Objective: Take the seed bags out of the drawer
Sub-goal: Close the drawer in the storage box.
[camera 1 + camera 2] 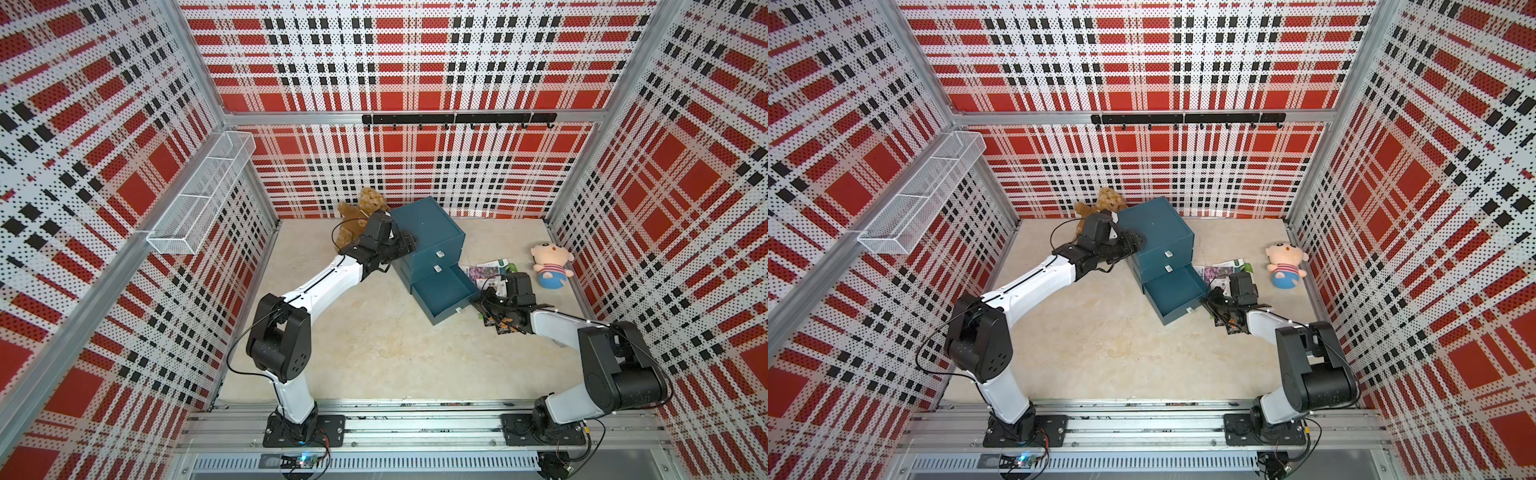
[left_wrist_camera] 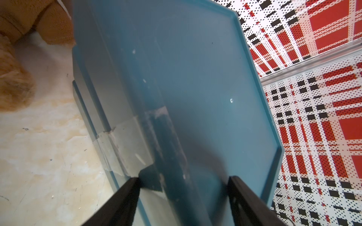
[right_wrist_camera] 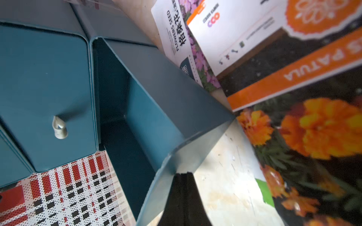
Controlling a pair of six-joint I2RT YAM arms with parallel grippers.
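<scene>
Our right gripper [image 3: 185, 175], clenched on nothing, sits at a front corner of the open teal rectangular drawer [image 3: 156, 109], which looks empty. The glossy flower-printed seed bags [image 3: 313, 127] lie on the beige bench [image 3: 225, 176] just beside it. Our left gripper [image 2: 184, 177], spread wide, straddles the teal cabinet [image 2: 195, 78] edge. We judge a careless retreat could drag the slippery bags.

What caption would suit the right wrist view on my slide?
Right gripper, shut, beside the open drawer; seed bags lie outside it on the table.
</scene>
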